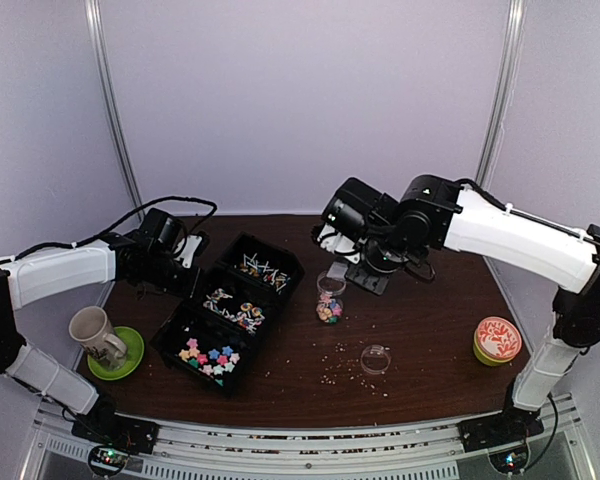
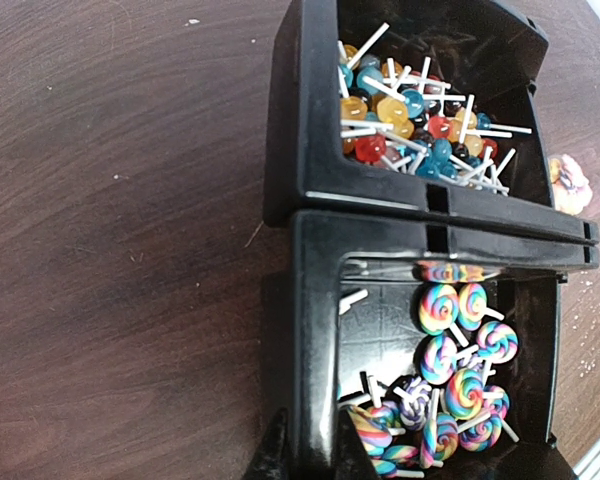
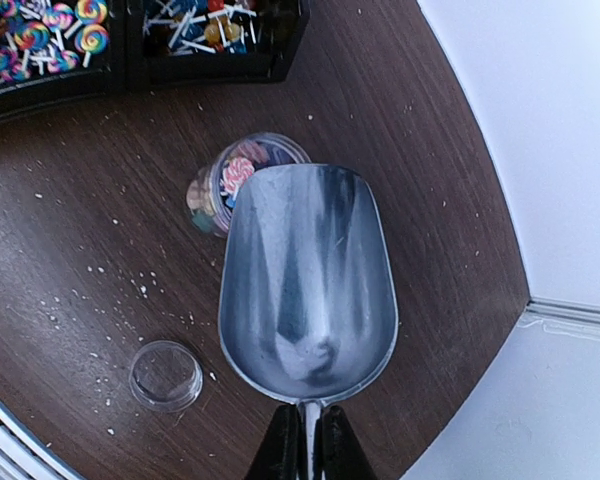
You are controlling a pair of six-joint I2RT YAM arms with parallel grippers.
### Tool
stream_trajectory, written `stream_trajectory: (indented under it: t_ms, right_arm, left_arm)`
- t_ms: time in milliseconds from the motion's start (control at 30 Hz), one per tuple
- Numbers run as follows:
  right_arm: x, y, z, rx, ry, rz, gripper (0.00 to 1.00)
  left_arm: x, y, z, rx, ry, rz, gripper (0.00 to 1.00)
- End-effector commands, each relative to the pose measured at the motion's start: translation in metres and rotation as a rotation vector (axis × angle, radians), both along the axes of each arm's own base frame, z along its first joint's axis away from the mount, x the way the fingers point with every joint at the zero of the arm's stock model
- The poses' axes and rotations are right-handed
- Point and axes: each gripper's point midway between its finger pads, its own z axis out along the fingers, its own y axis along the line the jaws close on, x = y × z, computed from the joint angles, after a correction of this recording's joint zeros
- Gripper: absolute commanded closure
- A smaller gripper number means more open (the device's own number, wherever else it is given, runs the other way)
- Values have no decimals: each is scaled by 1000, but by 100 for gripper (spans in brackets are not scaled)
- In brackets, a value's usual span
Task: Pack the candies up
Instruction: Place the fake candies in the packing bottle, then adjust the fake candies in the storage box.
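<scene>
A black three-compartment tray (image 1: 180, 330) holds the candies: star-like pieces (image 1: 208, 356) nearest, swirl lollipops (image 1: 236, 310) in the middle, and small round lollipops on white sticks (image 1: 263, 270) farthest. My left gripper (image 2: 308, 442) is shut on the tray's left wall (image 2: 315, 330), beside the swirl lollipops (image 2: 460, 370). My right gripper (image 3: 307, 428) is shut on the handle of an empty metal scoop (image 3: 305, 275). The scoop's tip hangs over a clear open jar (image 3: 220, 185) partly filled with mixed candies. The jar also shows in the top view (image 1: 329, 305).
The jar's clear lid (image 1: 376, 358) lies on the table in front of the jar, with pale crumbs scattered around it. A mug on a green saucer (image 1: 130, 350) stands at the near left. A round green and red tin (image 1: 497, 340) sits at the right.
</scene>
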Motion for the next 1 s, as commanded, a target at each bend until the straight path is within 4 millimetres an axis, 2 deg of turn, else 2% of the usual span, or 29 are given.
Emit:
stream_trajectory:
  t_ms: [0, 300, 400, 500, 633, 700, 833, 967]
  right_arm:
    - [-18, 25, 47, 193, -52, 109, 100]
    - [-44, 54, 77, 359, -39, 222, 100]
    - [-52, 61, 90, 447, -36, 259, 100]
    - [-58, 62, 101, 519, -46, 289, 100]
    - [-65, 57, 122, 614, -84, 313, 100]
    - [-67, 54, 131, 649, -105, 319, 100]
    - [-65, 49, 139, 675, -140, 310, 100]
    - [-65, 51, 138, 672, -135, 309, 100]
  left_arm:
    - [28, -24, 57, -154, -158, -22, 100]
    - [23, -39, 64, -251, -162, -85, 100]
    - [25, -37, 69, -315, -162, -81, 100]
    - [26, -34, 77, -428, -152, -75, 100]
    - [26, -30, 98, -600, -179, -100, 100]
    - [23, -37, 118, -703, -213, -161, 100]
    - [6, -57, 141, -882, -186, -325, 100]
    - [5, -59, 141, -900, -166, -342, 100]
